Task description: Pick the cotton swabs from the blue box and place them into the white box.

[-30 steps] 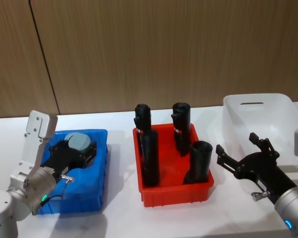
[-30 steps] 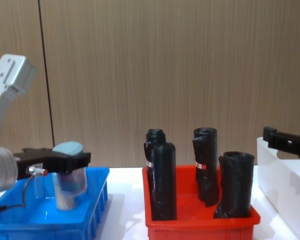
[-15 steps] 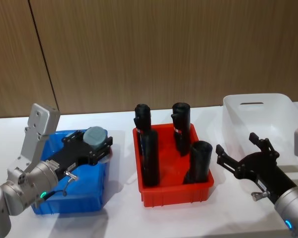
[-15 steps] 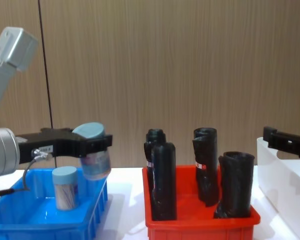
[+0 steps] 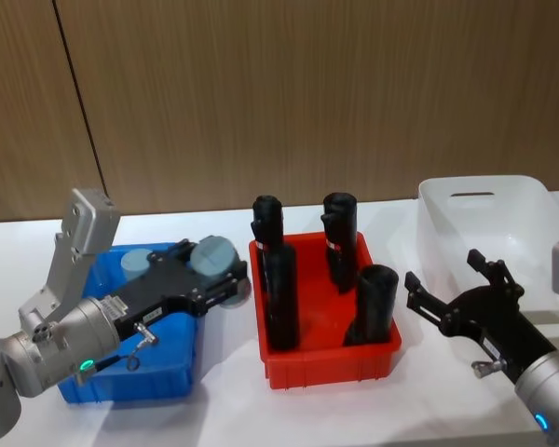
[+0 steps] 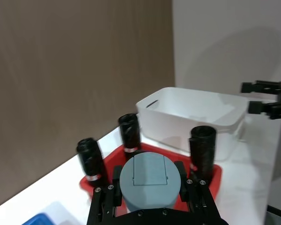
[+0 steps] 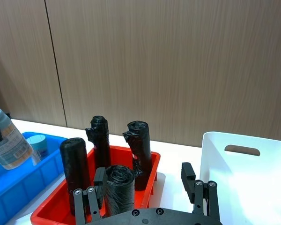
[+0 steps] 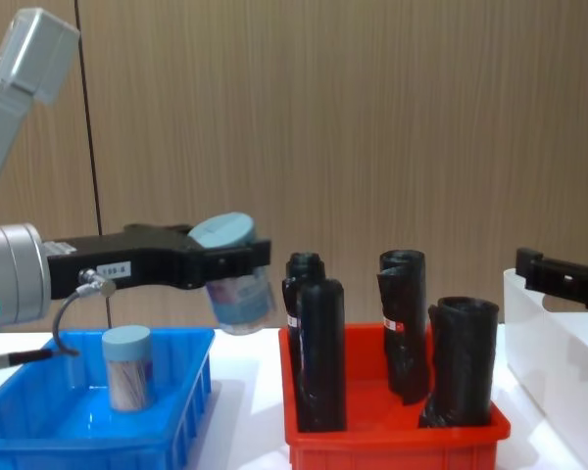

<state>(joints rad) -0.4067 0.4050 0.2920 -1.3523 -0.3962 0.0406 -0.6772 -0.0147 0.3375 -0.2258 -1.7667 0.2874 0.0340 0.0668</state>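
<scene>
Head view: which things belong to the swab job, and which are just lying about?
Job: swab jar held by the left gripper; second jar in the blue box; white box; open right gripper near it.
Lying about: red bin; four black rolls standing in it.

Right gripper [image 7: 143,174]: jaws spread wide. Clock laid on the table, 12 straight ahead of it.
- 11–12: red bin [image 7: 51,208], four black rolls [image 7: 139,145] upright inside.
- 1–2: white box [image 7: 210,159], handle slot facing the camera.
- 10: blue box [image 7: 14,180], one cotton swab jar [image 7: 37,143] standing inside. Tilted jar [image 7: 10,143] raised above its rim.
</scene>
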